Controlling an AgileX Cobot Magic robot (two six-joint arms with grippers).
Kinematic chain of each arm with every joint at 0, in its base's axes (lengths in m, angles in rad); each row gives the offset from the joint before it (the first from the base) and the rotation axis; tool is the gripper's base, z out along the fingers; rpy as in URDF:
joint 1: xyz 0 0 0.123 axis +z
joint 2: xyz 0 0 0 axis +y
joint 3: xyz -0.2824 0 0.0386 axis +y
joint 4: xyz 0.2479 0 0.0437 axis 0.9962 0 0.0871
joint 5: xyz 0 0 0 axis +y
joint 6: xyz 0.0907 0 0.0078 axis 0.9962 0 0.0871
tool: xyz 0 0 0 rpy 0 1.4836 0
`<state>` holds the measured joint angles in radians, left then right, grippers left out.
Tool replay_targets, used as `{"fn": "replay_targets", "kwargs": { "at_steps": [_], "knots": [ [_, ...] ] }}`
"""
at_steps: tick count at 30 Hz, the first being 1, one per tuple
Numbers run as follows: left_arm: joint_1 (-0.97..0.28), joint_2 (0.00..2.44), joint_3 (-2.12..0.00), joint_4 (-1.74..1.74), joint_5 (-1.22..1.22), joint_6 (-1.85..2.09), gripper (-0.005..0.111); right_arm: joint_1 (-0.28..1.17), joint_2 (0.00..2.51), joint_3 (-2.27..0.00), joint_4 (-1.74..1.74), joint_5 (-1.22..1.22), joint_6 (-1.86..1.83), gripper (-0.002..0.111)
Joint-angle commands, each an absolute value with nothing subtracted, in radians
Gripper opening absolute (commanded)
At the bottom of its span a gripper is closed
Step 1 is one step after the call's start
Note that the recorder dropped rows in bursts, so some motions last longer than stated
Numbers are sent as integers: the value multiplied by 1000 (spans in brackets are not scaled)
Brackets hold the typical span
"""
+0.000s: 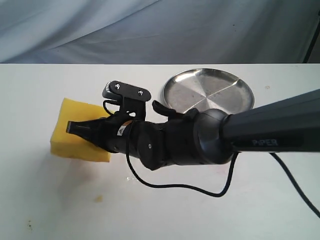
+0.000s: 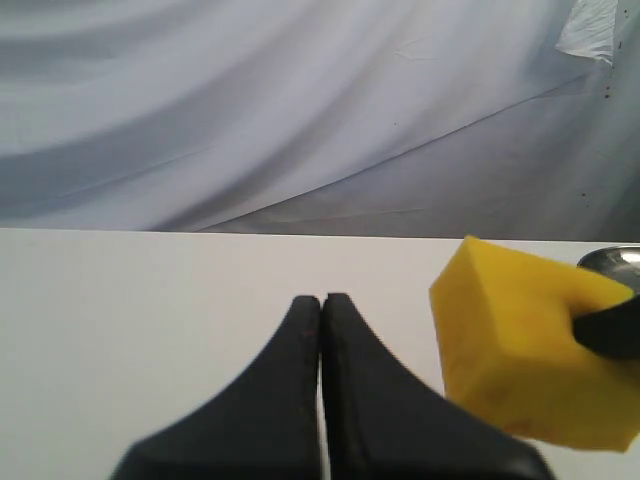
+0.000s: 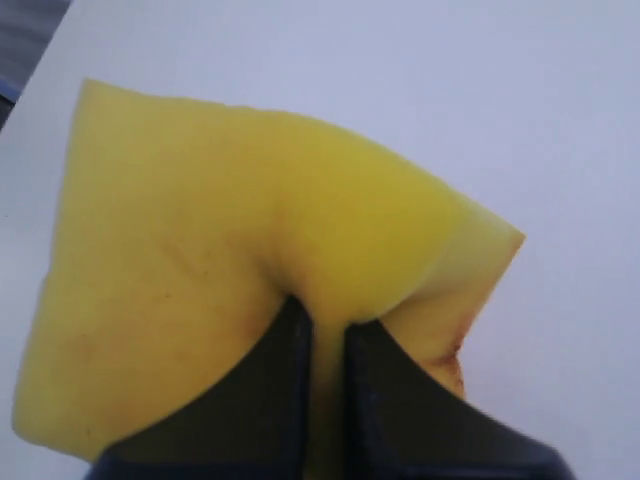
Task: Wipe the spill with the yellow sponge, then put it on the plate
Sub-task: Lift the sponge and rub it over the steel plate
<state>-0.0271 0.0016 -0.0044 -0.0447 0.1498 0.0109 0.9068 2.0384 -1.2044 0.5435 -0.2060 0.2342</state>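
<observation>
- Low left in the exterior view, a small tan droplet of the spill [image 1: 99,198] sits on the white table [image 1: 40,210].
- Beyond it, at left-centre, is the yellow sponge [image 1: 80,131]: light, soft, porous foam, likely squashy and easy to crush.
- The right gripper [image 3: 325,318] pinches one edge of the sponge and dents it, with the jaws almost meeting.
- A deeper bite across the block would likely hold steadier.
- The left gripper [image 2: 321,305] is closed on nothing.
- Farthest, upper right of centre, lies the shiny round metal plate [image 1: 185,95] with a raised rim.

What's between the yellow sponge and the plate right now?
In the exterior view, the right arm's black wrist and camera lie between the sponge and the plate.
</observation>
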Motion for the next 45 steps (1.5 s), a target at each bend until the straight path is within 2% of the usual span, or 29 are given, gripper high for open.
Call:
{"fn": "replay_targets", "kwargs": {
  "at_steps": [1, 11, 24, 35, 45],
  "knots": [
    [-28, 0, 0, -44, 146, 8, 1, 861, 1958, -1190, 473, -251, 249, 0],
    [-28, 0, 0, -44, 146, 10, 1, 616, 1713, -924, 439, -340, 263, 0],
    [-28, 0, 0, -44, 146, 8, 1, 335, 1575, -838, 313, -293, 263, 0],
    [-28, 0, 0, -44, 146, 10, 1, 232, 1624, -842, 305, -275, 294, 0],
    [-28, 0, 0, -44, 146, 8, 1, 231, 1761, -989, 252, -164, 300, 0]
  ]
}}
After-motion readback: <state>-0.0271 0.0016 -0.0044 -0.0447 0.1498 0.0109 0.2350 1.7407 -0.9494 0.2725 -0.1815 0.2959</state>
